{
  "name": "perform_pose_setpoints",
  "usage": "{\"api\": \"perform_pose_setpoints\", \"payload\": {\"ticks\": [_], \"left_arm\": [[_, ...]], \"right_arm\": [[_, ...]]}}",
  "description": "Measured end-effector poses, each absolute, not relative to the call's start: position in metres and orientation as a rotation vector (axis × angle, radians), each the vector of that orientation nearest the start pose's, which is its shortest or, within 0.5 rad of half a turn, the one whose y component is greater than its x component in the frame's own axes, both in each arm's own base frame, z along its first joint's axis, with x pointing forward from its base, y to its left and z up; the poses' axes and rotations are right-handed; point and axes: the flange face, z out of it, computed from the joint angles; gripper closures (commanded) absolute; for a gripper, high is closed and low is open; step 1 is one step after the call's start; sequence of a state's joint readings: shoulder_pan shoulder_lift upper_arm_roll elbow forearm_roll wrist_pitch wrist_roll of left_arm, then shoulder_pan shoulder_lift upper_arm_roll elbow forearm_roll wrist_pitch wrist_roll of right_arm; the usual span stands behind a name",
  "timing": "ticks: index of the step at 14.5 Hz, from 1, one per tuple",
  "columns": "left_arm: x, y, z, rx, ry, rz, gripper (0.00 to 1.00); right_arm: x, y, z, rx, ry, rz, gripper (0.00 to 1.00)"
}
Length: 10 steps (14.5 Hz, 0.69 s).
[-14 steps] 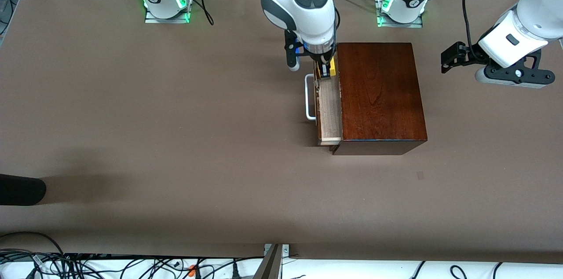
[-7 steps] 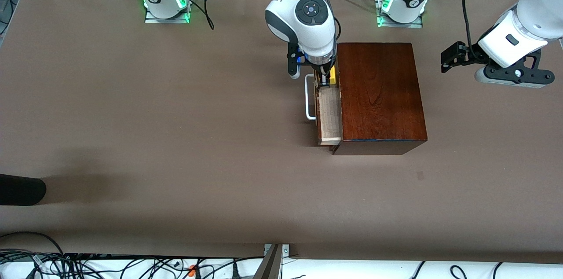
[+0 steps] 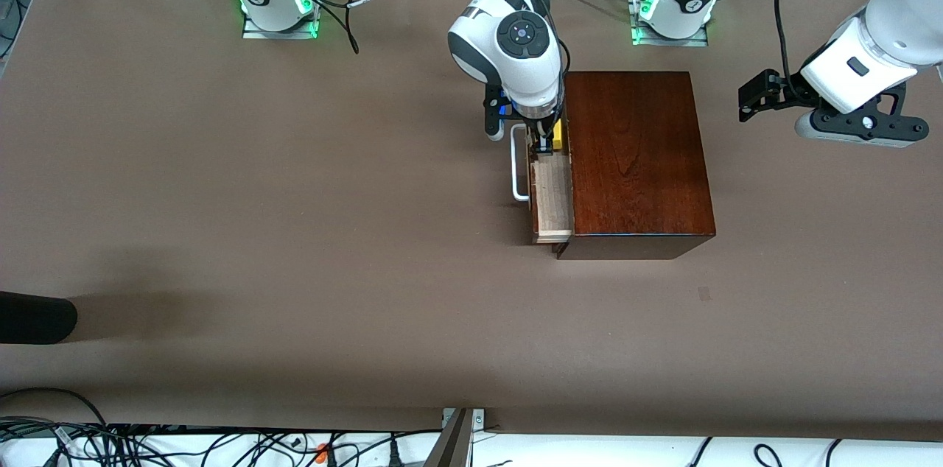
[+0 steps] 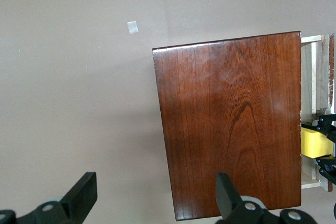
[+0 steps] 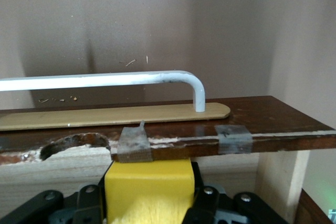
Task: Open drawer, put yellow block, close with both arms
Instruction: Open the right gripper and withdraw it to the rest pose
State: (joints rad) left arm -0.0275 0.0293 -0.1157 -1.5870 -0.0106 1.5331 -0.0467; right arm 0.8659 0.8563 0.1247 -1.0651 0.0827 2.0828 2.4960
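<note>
The right gripper (image 3: pixel 546 145), fingers clamped on the yellow block (image 3: pixel 558 132), has lowered into the open drawer (image 3: pixel 552 194); the left gripper (image 4: pixel 152 203), fingers wide, waits.

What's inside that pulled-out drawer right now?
The yellow block, gripped by the right gripper, sits in the open drawer. Otherwise bare pale wood shows; the part within the box is hidden.

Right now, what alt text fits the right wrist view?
The right gripper is shut on the yellow block, just inside the open drawer. The drawer's taped dark front edge and white handle fill the view above the brown table.
</note>
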Motion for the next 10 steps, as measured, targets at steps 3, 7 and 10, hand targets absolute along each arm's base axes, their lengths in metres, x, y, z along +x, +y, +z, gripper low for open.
{"api": "perform_pose_setpoints", "payload": {"ticks": [3, 7, 10], "left_arm": [[0.552, -0.08, 0.598, -3.141, 0.152, 0.132, 0.0], [0.552, -0.08, 0.597, -3.141, 0.152, 0.134, 0.0], [0.552, -0.08, 0.597, -3.141, 0.152, 0.137, 0.0]], "right_arm": [[0.455, 0.643, 0.325, -2.092, 2.135, 0.29, 0.84], [0.451, 0.648, 0.314, -2.093, 2.127, 0.292, 0.0], [0.451, 0.648, 0.317, -2.097, 2.129, 0.292, 0.0]]}}
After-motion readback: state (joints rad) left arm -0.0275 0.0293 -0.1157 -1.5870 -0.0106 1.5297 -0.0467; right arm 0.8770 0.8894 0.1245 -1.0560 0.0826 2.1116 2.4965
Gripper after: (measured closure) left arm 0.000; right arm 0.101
